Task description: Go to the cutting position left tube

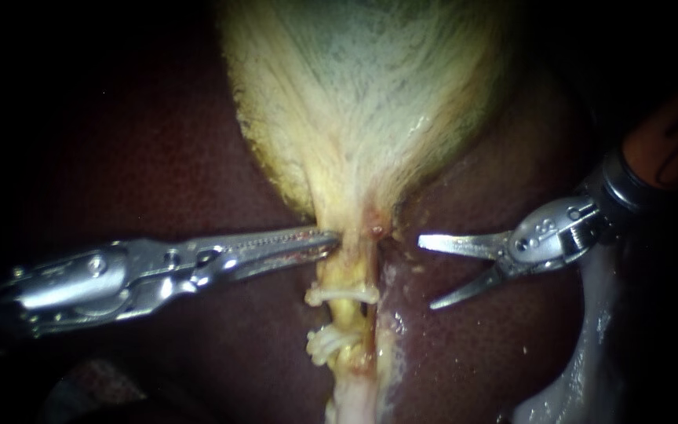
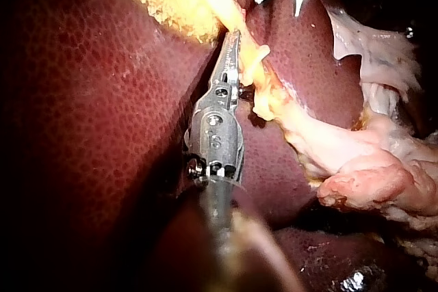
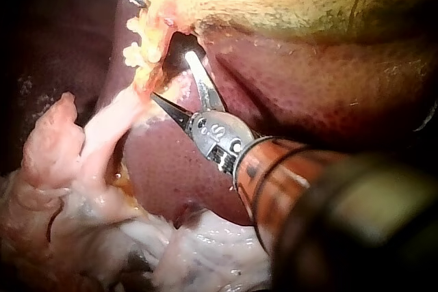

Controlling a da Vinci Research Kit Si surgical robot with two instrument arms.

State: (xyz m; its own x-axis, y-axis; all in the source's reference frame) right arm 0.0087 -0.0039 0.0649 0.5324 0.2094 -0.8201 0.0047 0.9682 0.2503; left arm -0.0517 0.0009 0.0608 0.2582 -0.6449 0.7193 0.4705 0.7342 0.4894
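the approach is in hand, not finished. the right instrument (image 1: 429,272) hangs just beside the stalk under the gallbladder (image 1: 370,102). its pincer gapes open, holding nothing, both jaws clear of tissue. the left instrument (image 1: 329,240) has its pincer clamped on the gallbladder neck (image 1: 355,228), above the liver (image 1: 158,157). the left tube (image 1: 345,318) runs down from there and bears 2 pale clips (image 1: 340,295). the next move likely calls for easing the open pincer across until the stretch between the 2 clips lies between the jaws, without closing or snagging a clip.
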